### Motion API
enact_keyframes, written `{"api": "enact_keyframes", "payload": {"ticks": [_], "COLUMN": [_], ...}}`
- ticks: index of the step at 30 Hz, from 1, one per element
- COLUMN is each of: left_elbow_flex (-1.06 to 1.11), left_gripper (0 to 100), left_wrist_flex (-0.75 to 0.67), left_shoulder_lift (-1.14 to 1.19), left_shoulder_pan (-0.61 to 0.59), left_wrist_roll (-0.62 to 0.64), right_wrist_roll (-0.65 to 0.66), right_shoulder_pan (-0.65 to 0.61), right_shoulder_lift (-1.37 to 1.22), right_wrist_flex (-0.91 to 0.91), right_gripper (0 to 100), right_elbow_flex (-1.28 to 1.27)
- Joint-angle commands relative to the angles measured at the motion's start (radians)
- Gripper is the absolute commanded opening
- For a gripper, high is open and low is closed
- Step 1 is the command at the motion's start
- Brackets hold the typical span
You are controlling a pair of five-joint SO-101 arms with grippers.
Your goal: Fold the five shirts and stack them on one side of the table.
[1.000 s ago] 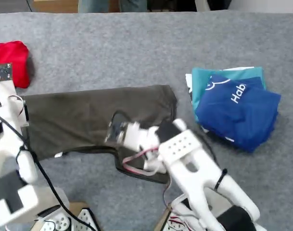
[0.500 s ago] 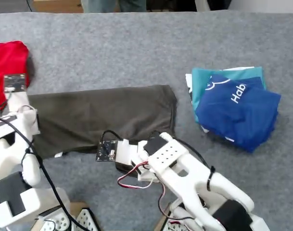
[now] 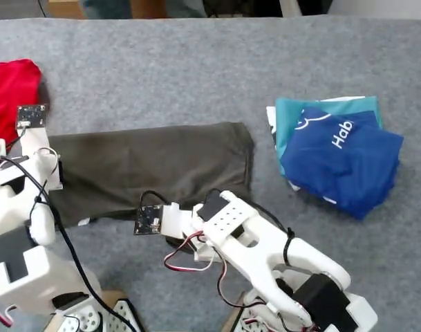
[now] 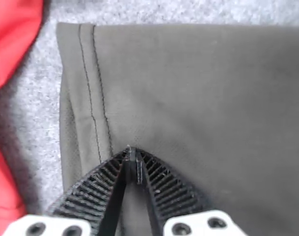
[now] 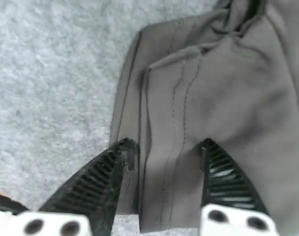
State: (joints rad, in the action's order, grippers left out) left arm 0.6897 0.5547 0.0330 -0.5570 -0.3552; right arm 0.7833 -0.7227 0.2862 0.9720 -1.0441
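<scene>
Two grippers sit at the dark shirt (image 3: pixel 155 166), flat across the table's (image 3: pixel 196 69) middle: the left gripper (image 4: pixel 133 158), fingers together, rests on its hem end; the right gripper (image 5: pixel 167 146) gapes astride the near edge. It should pinch all layers before lifting, keeping the fold even.

1. Bright, even overhead light covers the grey table (image 3: pixel 162 62).
2. A soft, narrow shadow lies under the right arm (image 3: pixel 265 242).
3. Folds of the dark shirt (image 5: pixel 228 88) hold deeper shade.
</scene>
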Motion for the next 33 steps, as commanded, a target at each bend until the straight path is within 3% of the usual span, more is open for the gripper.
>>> {"api": "enact_keyframes", "payload": {"ticks": [1,3,8,16,23,33], "left_elbow_flex": [-0.051,-0.05,-0.051,-0.05,-0.05,-0.051], "left_gripper": [3,3,3,3,3,3], "left_wrist_flex": [0.018,0.017,0.017,0.017,0.017,0.017], "left_shoulder_lift": [0.005,0.005,0.005,0.005,0.005,0.006], "left_shoulder_pan": [-0.018,-0.018,-0.016,-0.013,-0.013,-0.012], "left_wrist_roll": [0.011,0.011,0.011,0.011,0.011,0.011], "right_wrist_roll": [-0.023,-0.035,-0.086,-0.064,0.028,0.19], "right_shoulder_pan": [-0.026,-0.026,-0.014,0.135,0.252,0.288], "right_shoulder_lift": [-0.036,-0.036,-0.036,-0.036,-0.101,-0.608], "right_wrist_flex": [0.006,0.006,0.0,0.044,0.247,0.47], "right_gripper": [9.9,4.9,3.6,1.4,1.4,1.4], "right_elbow_flex": [-0.019,-0.019,-0.012,0.136,0.516,1.216]}}
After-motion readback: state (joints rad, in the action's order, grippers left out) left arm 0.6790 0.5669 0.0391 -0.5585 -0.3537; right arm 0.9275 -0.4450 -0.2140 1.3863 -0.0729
